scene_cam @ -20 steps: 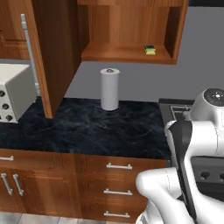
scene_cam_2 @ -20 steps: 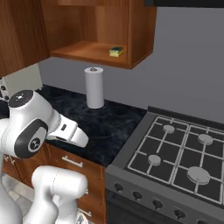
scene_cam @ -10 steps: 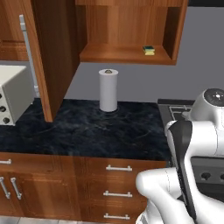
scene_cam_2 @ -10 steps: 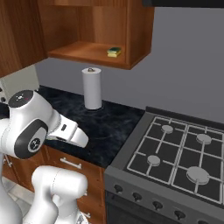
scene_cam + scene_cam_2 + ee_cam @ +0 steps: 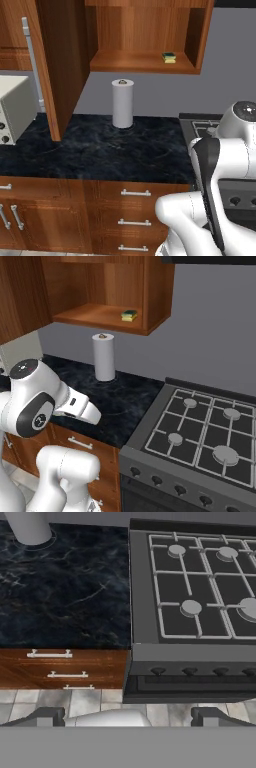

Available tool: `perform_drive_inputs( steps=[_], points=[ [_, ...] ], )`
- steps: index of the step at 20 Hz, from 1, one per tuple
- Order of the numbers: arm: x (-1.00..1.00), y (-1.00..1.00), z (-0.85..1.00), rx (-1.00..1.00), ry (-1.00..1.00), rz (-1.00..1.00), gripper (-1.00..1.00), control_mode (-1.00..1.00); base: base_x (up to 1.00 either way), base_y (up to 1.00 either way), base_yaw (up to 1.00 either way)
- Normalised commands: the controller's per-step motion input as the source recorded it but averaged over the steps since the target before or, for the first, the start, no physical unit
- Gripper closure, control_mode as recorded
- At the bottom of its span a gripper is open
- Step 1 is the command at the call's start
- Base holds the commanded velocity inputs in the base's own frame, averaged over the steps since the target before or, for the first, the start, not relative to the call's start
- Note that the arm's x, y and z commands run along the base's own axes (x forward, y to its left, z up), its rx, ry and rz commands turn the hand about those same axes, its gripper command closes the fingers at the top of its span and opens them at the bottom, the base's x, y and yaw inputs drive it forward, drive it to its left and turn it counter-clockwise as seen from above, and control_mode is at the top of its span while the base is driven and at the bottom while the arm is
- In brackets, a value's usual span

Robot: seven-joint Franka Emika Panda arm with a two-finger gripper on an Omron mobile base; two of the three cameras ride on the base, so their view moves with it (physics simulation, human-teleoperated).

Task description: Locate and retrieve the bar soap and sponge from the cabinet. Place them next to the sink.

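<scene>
The cabinet (image 5: 145,35) hangs open above the counter, its door (image 5: 55,70) swung out to the left with the long silver handle (image 5: 31,62) on it. On the right of its bottom shelf lies the sponge (image 5: 169,58), yellow with a green top, also visible at the shelf's right end as the sponge (image 5: 129,315). The bar soap and the sink are out of view. My gripper (image 5: 129,716) is open, fingertips (image 5: 47,716) far apart, empty, looking down from well below the shelf at the counter edge and stove front.
A white paper towel roll (image 5: 122,103) stands on the dark marble counter (image 5: 100,150) under the shelf. A toaster oven (image 5: 15,107) sits at the left. The gas stove (image 5: 205,426) adjoins the counter on the right. Drawers (image 5: 60,667) run below.
The whole scene has slid slightly to the left in both base views, so the camera has moved a little. The arm's pose and the open fingers look the same.
</scene>
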Motion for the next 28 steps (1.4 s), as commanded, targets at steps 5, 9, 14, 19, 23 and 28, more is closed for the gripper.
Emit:
perform_drive_inputs(
  steps=[5,9,14,19,23,28],
  points=[
    [0.0,0.0,0.0,0.0,0.0,0.0,-1.0,1.0,0.0,0.0,0.0],
    [0.0,0.0,0.0,0.0,0.0,0.0,-1.0,1.0,0.0,0.0,0.0],
    [0.0,0.0,0.0,0.0,0.0,0.0,-1.0,-1.0,0.0,0.0,0.0],
    [-0.02,0.03,0.09,-0.03,-0.03,-0.01,-1.0,-1.0,0.0,0.0,0.0],
    [0.01,0.06,0.4,-0.03,-0.15,0.0,-1.0,-1.0,0.0,0.0,0.0],
    [0.0,0.24,0.44,0.0,-0.11,-0.01,-1.0,-1.0,0.0,0.0,0.0]
  ],
)
